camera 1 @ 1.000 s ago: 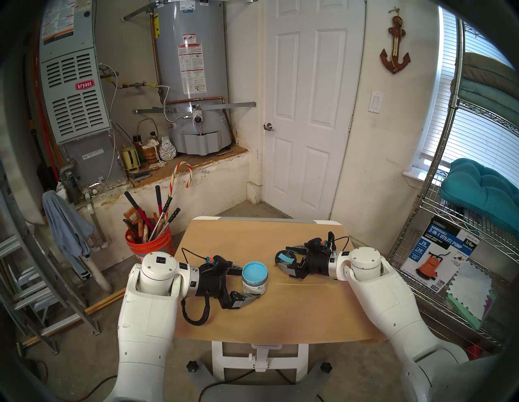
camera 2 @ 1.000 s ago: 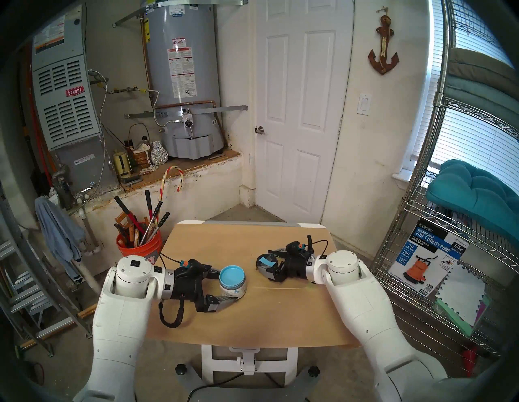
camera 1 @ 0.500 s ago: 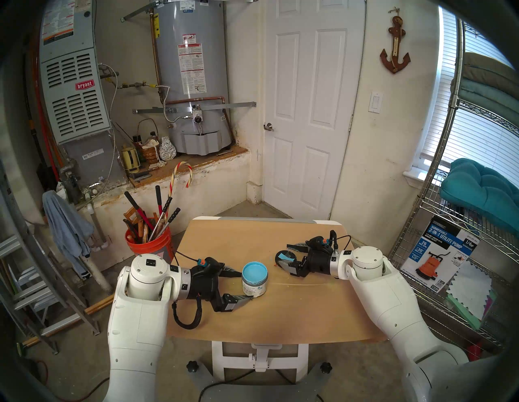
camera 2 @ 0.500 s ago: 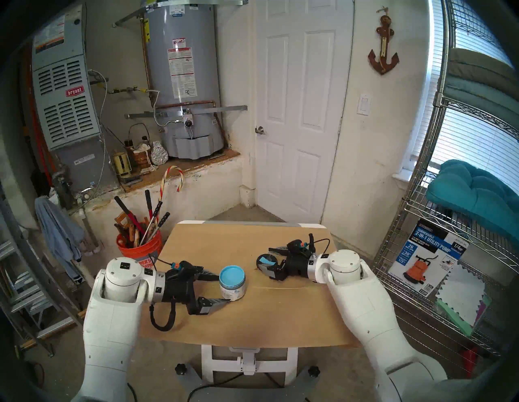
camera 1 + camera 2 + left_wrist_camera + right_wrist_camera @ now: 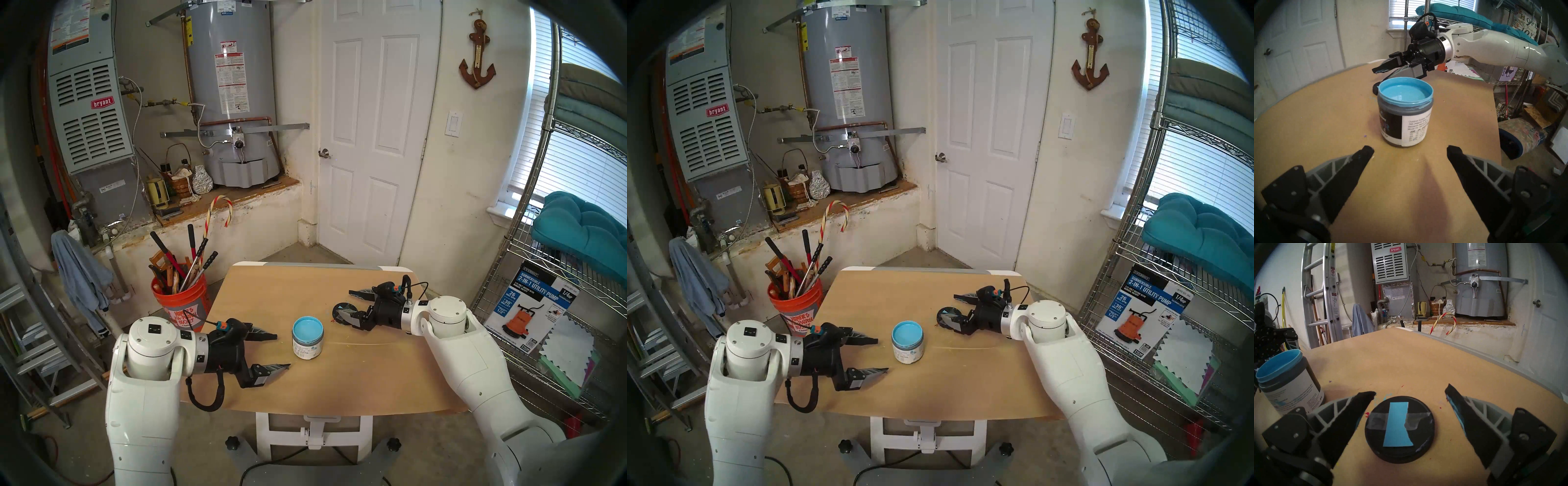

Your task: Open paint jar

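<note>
Your left claw (image 5: 283, 351) hangs released at the paint jar's (image 5: 307, 337) nine o'clock. The jar stands open mid-table (image 5: 339, 383). At its two o'clock, lid (image 5: 1399, 428) lies flat between your released right claw (image 5: 1410, 392); back away level, clear of the rim.

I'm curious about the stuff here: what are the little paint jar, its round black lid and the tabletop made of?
The paint jar looks like plastic: thin moulded rim under wet blue paint, glossy paper label. The lid, lying flat on the table, seems matte black plastic, with a taped-on blue strip. The tabletop looks like smooth tan fibreboard or brown paper; I can't tell which.
</note>
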